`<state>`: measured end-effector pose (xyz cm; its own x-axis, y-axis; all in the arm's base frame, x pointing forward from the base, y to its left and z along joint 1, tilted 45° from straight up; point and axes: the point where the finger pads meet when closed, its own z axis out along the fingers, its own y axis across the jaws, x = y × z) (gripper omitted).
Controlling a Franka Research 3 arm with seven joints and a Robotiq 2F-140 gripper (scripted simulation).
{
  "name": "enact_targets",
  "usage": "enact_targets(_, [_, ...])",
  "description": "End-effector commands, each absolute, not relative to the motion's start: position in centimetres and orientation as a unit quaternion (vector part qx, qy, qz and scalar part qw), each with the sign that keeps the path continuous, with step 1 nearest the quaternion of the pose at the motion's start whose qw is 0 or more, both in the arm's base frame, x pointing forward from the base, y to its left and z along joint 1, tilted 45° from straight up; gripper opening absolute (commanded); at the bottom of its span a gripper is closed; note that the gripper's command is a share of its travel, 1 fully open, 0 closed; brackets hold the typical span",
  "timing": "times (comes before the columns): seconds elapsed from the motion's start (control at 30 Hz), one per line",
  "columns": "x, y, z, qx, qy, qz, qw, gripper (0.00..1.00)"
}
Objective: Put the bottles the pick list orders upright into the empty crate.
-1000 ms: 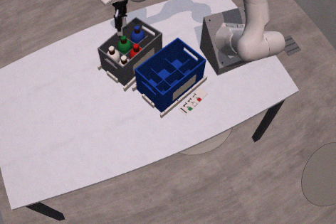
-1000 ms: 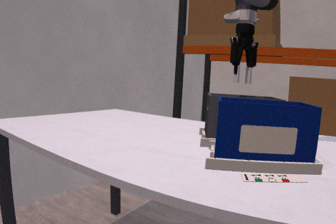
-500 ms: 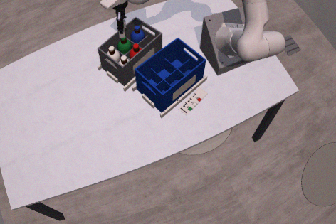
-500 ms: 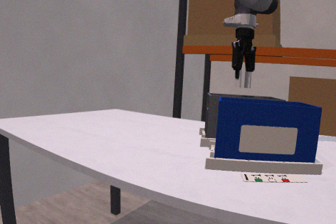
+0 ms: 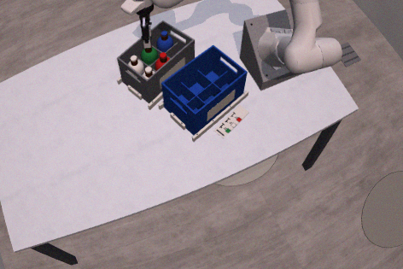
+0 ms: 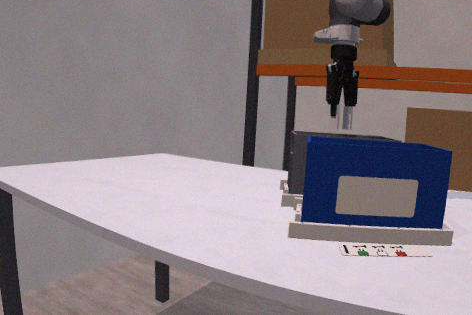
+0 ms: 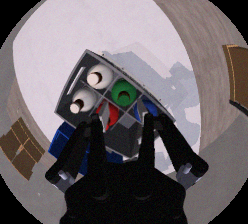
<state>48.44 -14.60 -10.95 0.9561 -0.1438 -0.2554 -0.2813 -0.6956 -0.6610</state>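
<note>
Your black two-finger gripper (image 5: pixel 146 41) hangs above the grey slotted crate (image 5: pixel 128 68), fingers pointing down and set partly apart with nothing between them; in the exterior view its fingertips (image 6: pixel 347 121) stand just over the crate's rim.

You can count five bottles upright in that grey crate: one green-labelled bottle (image 5: pixel 148 55) directly beneath the gripper, one blue-labelled bottle (image 5: pixel 164 41) in the cell behind it, one red-labelled bottle (image 5: pixel 162 61) toward the blue crate, and two white-labelled bottles (image 5: pixel 137 65), the second (image 5: pixel 148 72) at the front edge.

Just beside it sits the one blue plastic crate (image 5: pixel 226 87), its six cells holding nothing. Each crate rests on pale rails.

You see a single strip of paper, the pick list (image 5: pixel 230 121), lying flat on the white table (image 5: pixel 77 151) by the blue crate's side away from the grey crate; green and red marks show on it, but the counts are too small to read.

The white arm (image 5: pixel 299 6) reaches over from its grey wedge-shaped pedestal (image 5: pixel 252 53) at the table's right end. Orange-beamed shelving (image 6: pixel 280 68) with brown cartons stands behind.
</note>
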Motion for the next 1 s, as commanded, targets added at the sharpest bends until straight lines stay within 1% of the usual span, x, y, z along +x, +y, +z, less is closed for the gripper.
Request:
enact_targets(0.0, [48.4,-14.3,-11.5,-0.917,0.112,0.089,0.372,0.38])
enact_targets(0.97, [48.2,-12.0,-13.8,-0.917,0.112,0.089,0.372,0.38])
